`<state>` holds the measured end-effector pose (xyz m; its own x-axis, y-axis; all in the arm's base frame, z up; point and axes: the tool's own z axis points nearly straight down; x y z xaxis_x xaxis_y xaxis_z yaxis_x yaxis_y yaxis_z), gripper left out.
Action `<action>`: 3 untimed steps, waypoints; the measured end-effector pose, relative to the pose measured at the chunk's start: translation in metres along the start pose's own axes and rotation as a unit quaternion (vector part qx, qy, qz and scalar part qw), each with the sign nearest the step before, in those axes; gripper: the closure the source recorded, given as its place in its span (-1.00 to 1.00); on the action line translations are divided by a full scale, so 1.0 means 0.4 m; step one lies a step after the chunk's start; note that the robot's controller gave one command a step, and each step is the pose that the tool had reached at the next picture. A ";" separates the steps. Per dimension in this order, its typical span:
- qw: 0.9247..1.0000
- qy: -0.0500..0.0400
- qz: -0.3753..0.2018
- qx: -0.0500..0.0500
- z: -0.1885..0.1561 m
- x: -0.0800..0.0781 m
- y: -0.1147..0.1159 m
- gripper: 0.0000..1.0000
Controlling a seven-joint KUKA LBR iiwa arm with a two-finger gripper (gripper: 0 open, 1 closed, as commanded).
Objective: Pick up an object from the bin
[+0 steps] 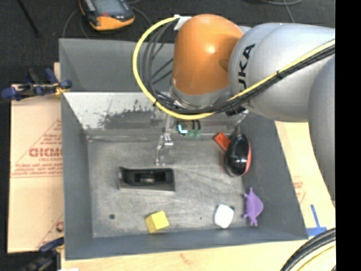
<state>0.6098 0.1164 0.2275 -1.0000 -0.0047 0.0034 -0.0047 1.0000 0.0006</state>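
Gripper hangs below the arm's orange cover, toward the back of the bin. Whether it is released or clenched cannot be told from this view. The nearest object is a flat black rectangular block, lying left of centre on the bin floor, just in front of the gripper and apart from it.

Risks, as judged:
- The block is low and flat. A descent landing on its top face, rather than astride it, would press it into the floor or skid it aside.
- A grasp along its long axis may prove too wide.
- An off-centre grasp would let the block tilt and drop.
- The back wall stands close behind the gripper, and the bulky wrist could foul it.

Surface: bare grey metal, scuffed, likely smooth enough for sliding.

Room: ample about the block. The yellow cube, white lump, purple toy figure and black-and-red mouse-shaped item lie well apart from it, along the front and right.
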 end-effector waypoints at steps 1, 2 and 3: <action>1.000 -0.003 0.001 0.000 -0.010 -0.002 -0.002 -1.00; 1.000 -0.007 0.006 -0.001 0.105 -0.005 0.011 -1.00; 1.000 -0.005 0.009 -0.001 0.281 0.030 0.022 -1.00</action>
<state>0.5972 0.1254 0.1150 -0.9999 0.0127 -0.0063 0.0127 0.9999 0.0021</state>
